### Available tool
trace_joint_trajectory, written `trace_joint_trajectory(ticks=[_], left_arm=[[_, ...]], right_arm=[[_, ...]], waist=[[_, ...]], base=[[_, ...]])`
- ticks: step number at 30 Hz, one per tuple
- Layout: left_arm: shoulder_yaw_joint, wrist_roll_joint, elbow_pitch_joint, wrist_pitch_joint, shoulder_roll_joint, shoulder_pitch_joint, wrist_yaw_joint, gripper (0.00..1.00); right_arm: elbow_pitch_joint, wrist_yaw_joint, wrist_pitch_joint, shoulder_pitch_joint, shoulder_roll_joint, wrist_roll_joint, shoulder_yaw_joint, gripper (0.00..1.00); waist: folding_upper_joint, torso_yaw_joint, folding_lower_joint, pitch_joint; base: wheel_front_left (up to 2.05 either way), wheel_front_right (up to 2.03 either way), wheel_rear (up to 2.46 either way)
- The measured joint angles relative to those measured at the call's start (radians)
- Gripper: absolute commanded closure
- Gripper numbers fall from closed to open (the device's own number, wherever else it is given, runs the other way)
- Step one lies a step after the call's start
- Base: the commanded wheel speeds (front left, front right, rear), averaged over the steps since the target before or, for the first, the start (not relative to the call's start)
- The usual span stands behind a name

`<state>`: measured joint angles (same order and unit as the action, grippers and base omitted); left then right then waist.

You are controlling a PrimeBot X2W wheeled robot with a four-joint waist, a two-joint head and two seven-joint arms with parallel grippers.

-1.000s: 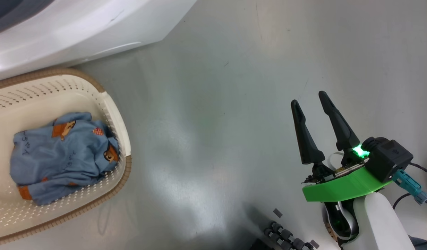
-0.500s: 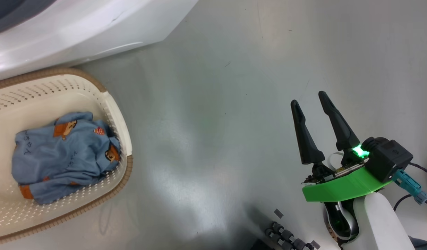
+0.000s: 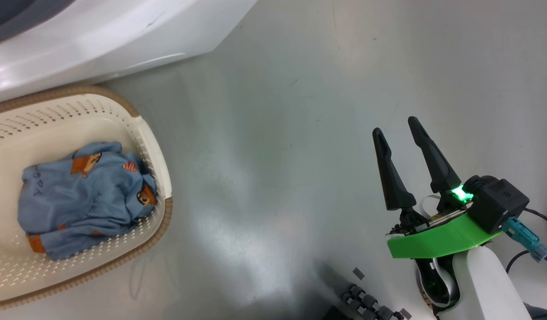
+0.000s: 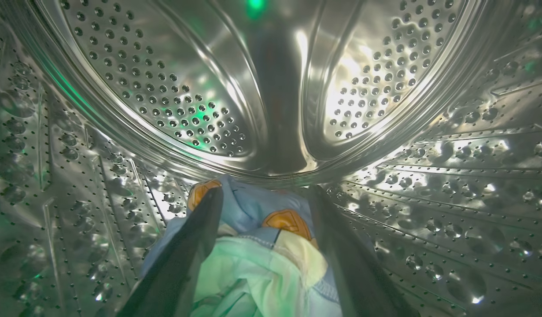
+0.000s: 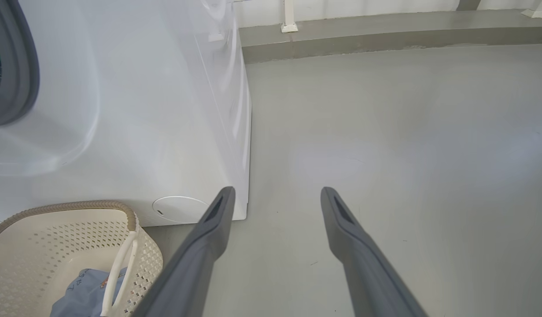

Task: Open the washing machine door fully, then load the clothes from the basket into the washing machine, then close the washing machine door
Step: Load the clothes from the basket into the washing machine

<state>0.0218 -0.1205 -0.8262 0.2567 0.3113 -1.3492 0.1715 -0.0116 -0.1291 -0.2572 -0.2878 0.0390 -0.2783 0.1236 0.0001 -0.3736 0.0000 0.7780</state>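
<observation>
In the left wrist view my left gripper (image 4: pixel 266 191) is inside the washing machine's perforated steel drum (image 4: pixel 165 88). Its fingers are spread wide, and a bundle of clothes (image 4: pixel 253 264), light blue with orange figures and a pale piece, lies between them on the drum floor. The basket (image 3: pixel 160 164) stands on the floor by the white washing machine (image 3: pixel 100 40) and holds more light blue clothes (image 3: pixel 82 195). My right gripper (image 3: pixel 395 126) hangs open and empty over bare floor, far right of the basket. The washing machine door is out of view.
The right wrist view shows the washing machine (image 5: pixel 143 110) with its grey seal (image 5: pixel 20 66), the basket (image 5: pixel 55 233) below it and open grey floor (image 5: pixel 385 154) ahead of the right gripper (image 5: pixel 278 190). Black rollers of my base (image 3: pixel 366 306) show at the head view's bottom edge.
The head camera has shifted slightly, so the basket and washer sit a little further right in the picture. The right gripper has stayed still and open.
</observation>
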Motion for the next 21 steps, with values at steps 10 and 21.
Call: trace_joint_trajectory(ticks=[10,21], left_arm=[[0.0,0.0,0.007,0.0,-0.01,0.023,0.0,0.0],[0.0,-0.004,0.017,0.0,-0.021,0.044,0.0,0.0]], right_arm=[[-0.001,0.0,0.0,-0.001,0.0,0.003,0.0,0.0],[-0.004,0.0,0.0,-0.001,0.0,0.005,-0.001,0.0]], waist=[[0.0,0.009,0.0,-0.011],[0.0,0.02,0.0,-0.035]], base=[[0.0,0.0,0.0],[0.0,0.0,0.0]])
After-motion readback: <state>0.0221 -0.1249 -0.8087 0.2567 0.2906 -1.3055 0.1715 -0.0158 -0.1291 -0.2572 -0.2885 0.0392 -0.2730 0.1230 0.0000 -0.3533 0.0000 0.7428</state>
